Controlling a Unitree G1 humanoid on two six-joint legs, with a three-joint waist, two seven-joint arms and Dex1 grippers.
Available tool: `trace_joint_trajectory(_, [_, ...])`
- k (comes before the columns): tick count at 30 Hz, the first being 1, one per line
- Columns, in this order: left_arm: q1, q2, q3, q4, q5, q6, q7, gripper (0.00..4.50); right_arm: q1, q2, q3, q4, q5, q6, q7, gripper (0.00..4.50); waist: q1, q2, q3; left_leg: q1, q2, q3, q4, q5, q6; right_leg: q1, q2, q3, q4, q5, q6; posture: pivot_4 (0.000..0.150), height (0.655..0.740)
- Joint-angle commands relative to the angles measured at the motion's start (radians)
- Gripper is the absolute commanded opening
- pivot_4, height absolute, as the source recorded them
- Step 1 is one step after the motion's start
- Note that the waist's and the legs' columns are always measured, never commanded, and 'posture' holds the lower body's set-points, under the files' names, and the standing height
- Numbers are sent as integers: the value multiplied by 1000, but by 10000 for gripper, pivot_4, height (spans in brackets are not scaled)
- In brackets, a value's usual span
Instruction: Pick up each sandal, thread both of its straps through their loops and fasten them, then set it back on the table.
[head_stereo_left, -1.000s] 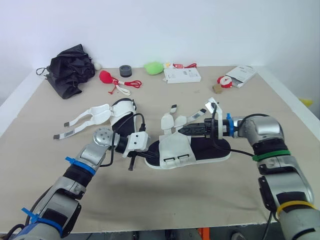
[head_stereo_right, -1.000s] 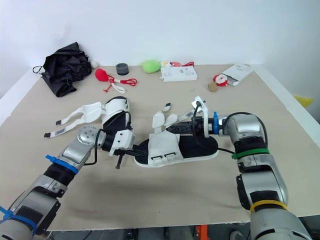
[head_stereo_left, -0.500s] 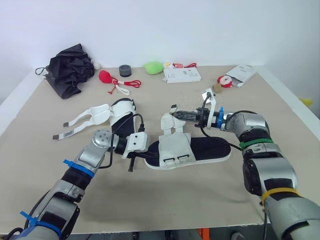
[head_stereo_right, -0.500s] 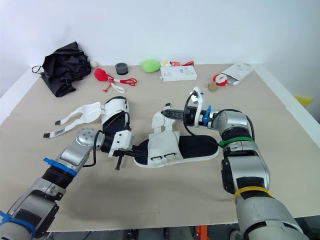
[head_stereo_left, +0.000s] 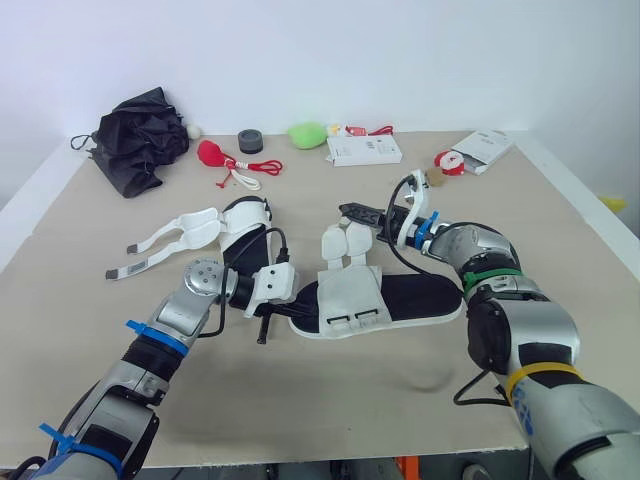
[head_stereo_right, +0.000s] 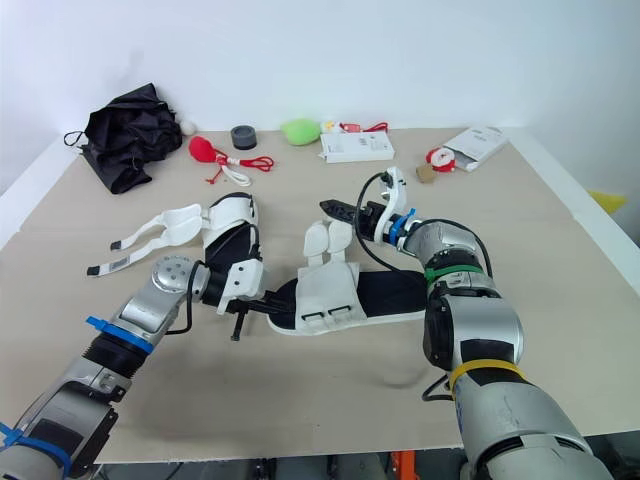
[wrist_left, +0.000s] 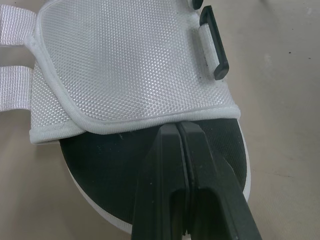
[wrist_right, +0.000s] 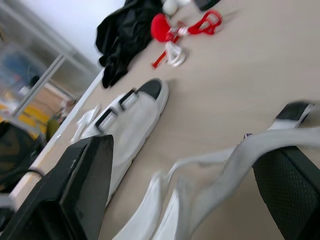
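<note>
Two sandals, we see from the head view: near sandal at the middle of the table, far sandal toward its left edge. Left wrist view: left gripper closed, tips on the near sandal's insole. Right wrist view: right gripper spread wide, holding nothing
</note>
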Motion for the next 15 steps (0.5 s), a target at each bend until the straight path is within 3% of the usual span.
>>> trace_joint_trajectory(1, [44, 12, -40, 30, 51, 35, 3, 0, -38, -13, -38, 3, -9, -46, -33, 44781, 0, 0, 0, 0, 0, 0, 0, 0, 0, 0, 0, 0, 0, 0, 0, 1500, 7400])
trace_joint_trajectory(3, [51, 14, -40, 24, 50, 36, 3, 0, -40, -16, -45, 15, -23, -67, -70, 44781, 0, 0, 0, 0, 0, 0, 0, 0, 0, 0, 0, 0, 0, 0, 0, 1500, 7400])
trace_joint_trajectory(5, [55, 14, -42, 19, 51, 37, 3, 0, -40, -22, -58, 27, -30, -81, -99, 39656, 0, 0, 0, 0, 0, 0, -1, 0, 0, 0, 0, 0, 0, 0, 0, 1500, 7400])
trace_joint_trajectory(9, [52, 9, -41, 16, 49, 40, 10, 0, -34, -26, -63, 29, -42, -102, -87, 23566, 0, 0, 0, 0, 0, 0, -1, 0, 0, 0, 0, 0, 0, -1, -1, 1500, 7400])
trace_joint_trajectory(13, [51, 7, -39, 16, 48, 41, 13, 0, -29, -26, -66, 19, -38, -81, -24, 3224, 0, 0, 0, 0, 0, 0, -2, 0, 0, 0, 0, 0, 0, -1, 0, 1500, 7400])
trace_joint_trajectory(14, [51, 7, -39, 16, 48, 41, 13, 0, -28, -25, -65, 15, -38, -75, -7, 501, 0, 0, 0, 0, 0, 0, -2, 0, 0, 0, 0, 0, 0, -1, 0, 1500, 7400])
trace_joint_trajectory(15, [52, 7, -39, 17, 48, 40, 14, 0, -25, -25, -59, 11, -43, -68, 14, 501, 0, 0, 0, 0, 0, 0, -1, 0, 0, 0, 0, 0, 0, -1, 0, 1500, 7400])
